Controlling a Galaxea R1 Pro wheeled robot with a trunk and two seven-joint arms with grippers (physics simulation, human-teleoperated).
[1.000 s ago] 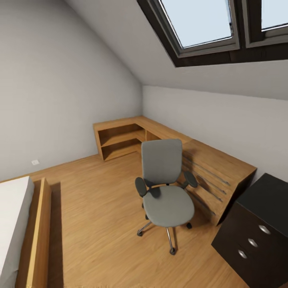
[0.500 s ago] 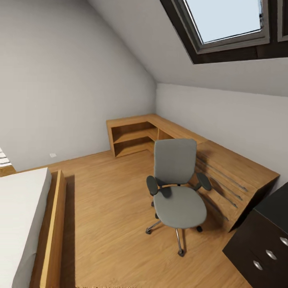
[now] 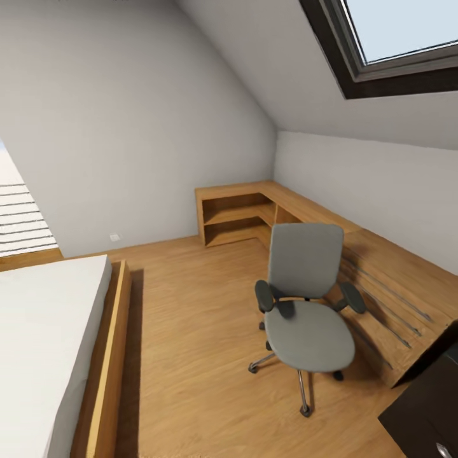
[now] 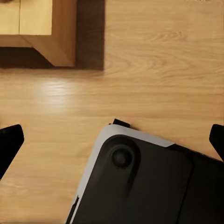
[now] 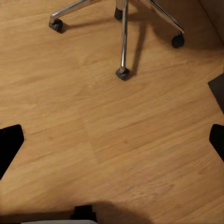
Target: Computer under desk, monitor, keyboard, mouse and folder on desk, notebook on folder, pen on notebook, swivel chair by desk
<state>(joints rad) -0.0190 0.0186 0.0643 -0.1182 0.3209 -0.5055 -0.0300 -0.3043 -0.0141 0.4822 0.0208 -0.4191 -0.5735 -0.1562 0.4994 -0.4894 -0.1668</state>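
Chrome swivel chair base (image 5: 122, 18) beyond wide-spread right fingers (image 5: 9, 144); left fingers (image 4: 9, 140) likewise apart.

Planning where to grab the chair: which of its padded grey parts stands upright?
The backrest of the swivel chair stands upright; the seat cushion below it lies flat, between the black armrests.

An attic bedroom with grey walls (image 3: 127, 114): a skylight (image 3: 407, 32) at 1 o'clock, low wooden shelving (image 3: 235, 216) along the far corner, a bed (image 3: 44, 331) at 8 o'clock, wood floor (image 3: 191, 331)
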